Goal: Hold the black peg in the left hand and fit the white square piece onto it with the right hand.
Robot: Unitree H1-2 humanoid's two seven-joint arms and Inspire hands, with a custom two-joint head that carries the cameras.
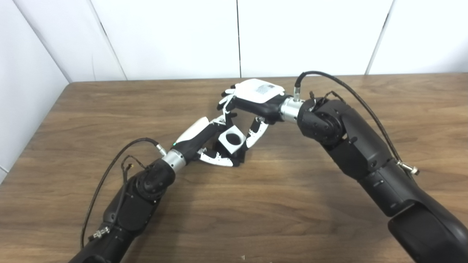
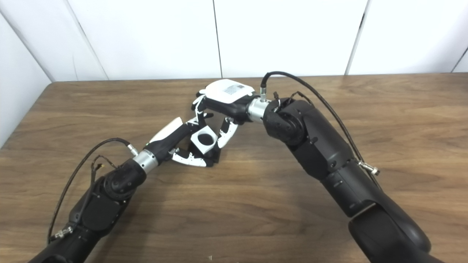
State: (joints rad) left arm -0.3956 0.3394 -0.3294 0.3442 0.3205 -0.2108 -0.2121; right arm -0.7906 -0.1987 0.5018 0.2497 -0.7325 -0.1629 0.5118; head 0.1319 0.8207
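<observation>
Mid-frame over the wooden desk (image 1: 329, 219), right hand (image 1: 252, 100) clamps the white square piece (image 1: 231, 140), hole facing up-right, against the left hand (image 1: 204, 142), whose grip and peg stay hidden.

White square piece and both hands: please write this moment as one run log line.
left hand: under piece, grasp unclear | right hand: shut on white square piece | hole faces camera | black peg: hidden | wooden table
</observation>
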